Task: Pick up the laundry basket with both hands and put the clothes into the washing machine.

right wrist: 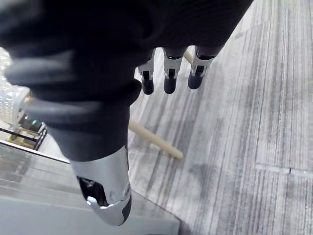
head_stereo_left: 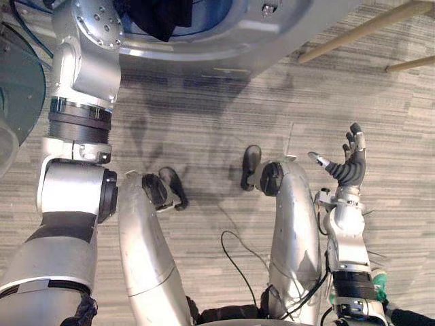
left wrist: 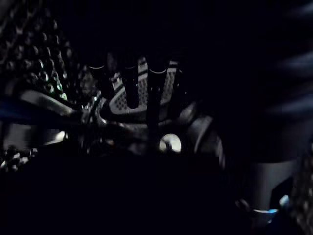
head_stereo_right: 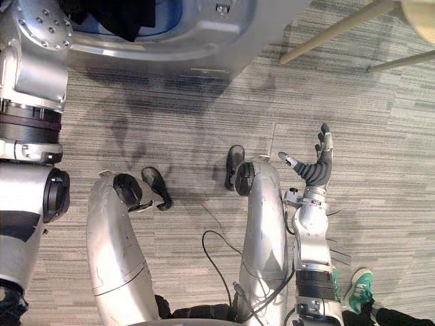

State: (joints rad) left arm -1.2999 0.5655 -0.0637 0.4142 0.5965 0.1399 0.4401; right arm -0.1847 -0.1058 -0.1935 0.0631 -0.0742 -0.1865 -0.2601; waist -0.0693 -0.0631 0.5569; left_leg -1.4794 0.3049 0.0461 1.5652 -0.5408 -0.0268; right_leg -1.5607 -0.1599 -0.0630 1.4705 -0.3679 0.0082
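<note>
The washing machine (head_stereo_left: 285,30) stands open at the top of the eye views, its silver front ring around a blue-lit drum. A dark garment (head_stereo_left: 160,17) hangs in the opening. My left arm (head_stereo_left: 81,68) reaches up into that opening, and the left wrist view looks into the dark perforated drum (left wrist: 29,58), where my left hand (left wrist: 131,90) is only a dim outline. My right hand (head_stereo_left: 348,165) is held over the carpet at the right, away from the machine, open with straight fingers and holding nothing. A white latticed object (right wrist: 7,98), perhaps the basket, shows in the right wrist view.
The machine's round glass door (head_stereo_left: 17,88) is swung open at the left. Wooden legs (head_stereo_left: 360,30) slant across the carpet at the upper right. A person's green shoe (head_stereo_right: 360,285) stands at the lower right beside my right arm.
</note>
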